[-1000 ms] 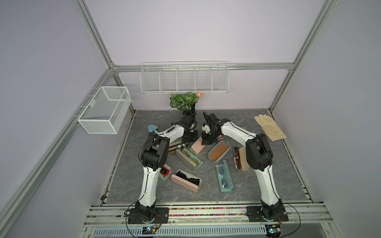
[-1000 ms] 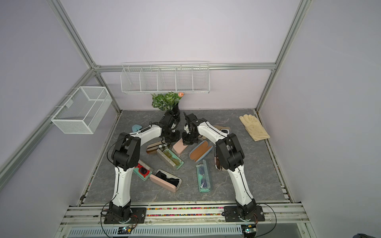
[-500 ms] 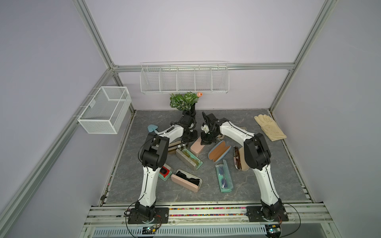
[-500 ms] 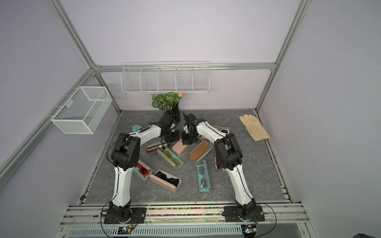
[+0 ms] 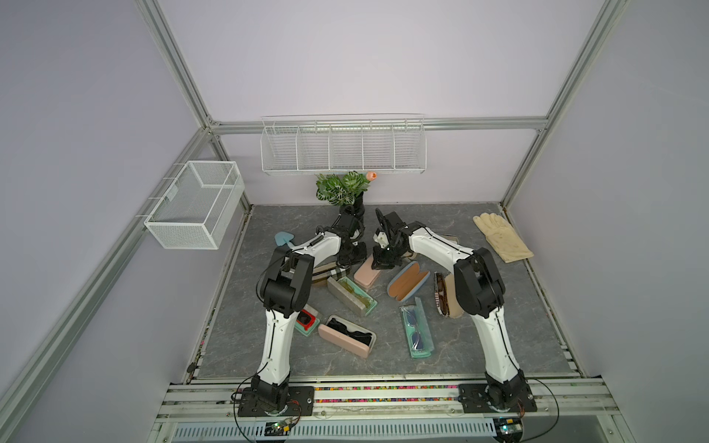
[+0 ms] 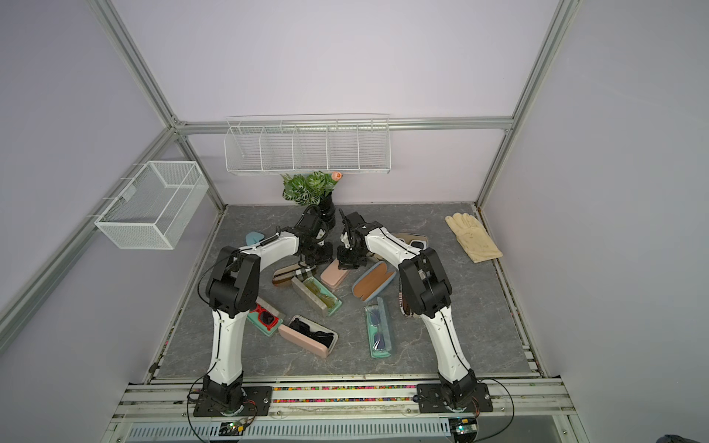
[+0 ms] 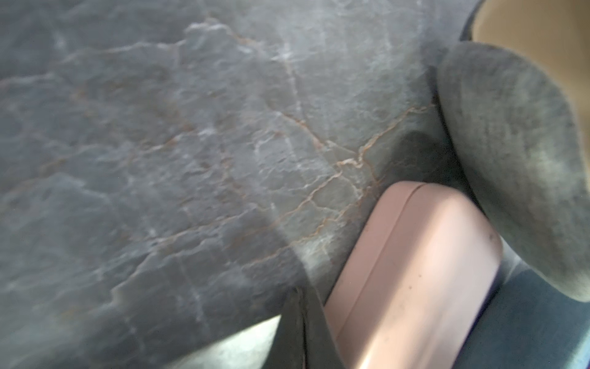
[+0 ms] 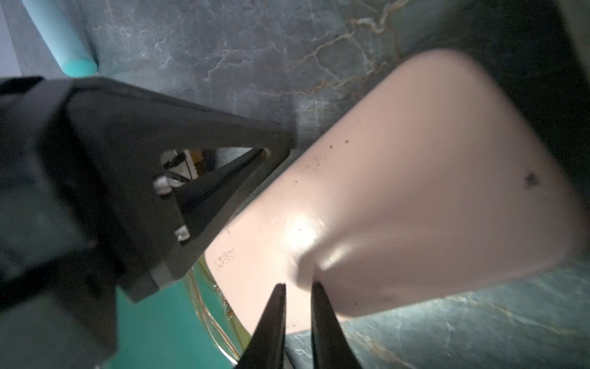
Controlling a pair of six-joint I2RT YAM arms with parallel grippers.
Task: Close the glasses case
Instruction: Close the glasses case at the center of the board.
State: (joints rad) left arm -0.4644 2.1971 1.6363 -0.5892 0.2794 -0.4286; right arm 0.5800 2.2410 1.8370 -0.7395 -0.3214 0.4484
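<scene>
- Right end effector (image 8: pixel 298 297) hangs just over one end of the pink glasses case (image 8: pixel 415 191). Its two fingers stand a small way apart with nothing between them.
- Left end effector (image 8: pixel 276 150) has its tip at the long edge of the same case. Its fingers run together towards the tip, and I cannot tell whether they meet or whether they touch the case.
- In both top views the case (image 5: pixel 366 273) lies on the bench (image 8: pixel 223 48) towards the back middle, between the two arms.
- The lid is down. The left wrist view shows one thin seam (image 7: pixel 396 230) along the side and no gap, so to my eye the closing itself is done.
- Little seems left: draw both arms up and away, with perhaps one more press if the lid has not caught.
- Further out, a grey case (image 5: pixel 351 296), a second pink case (image 5: pixel 347 336) and a green case (image 5: pixel 416 333) lie open with glasses in them. A brown-lined case (image 5: pixel 407 280) lies open and looks empty. I take the case under the arms to be the one meant, though the task does not say which.
- I cannot make out any catch or hinge on the closed case, and in the top views its far end sits under the end effectors.
- The left wrist view is blurred, and that arm's own fingers show there only as a dark sliver at the edge.
</scene>
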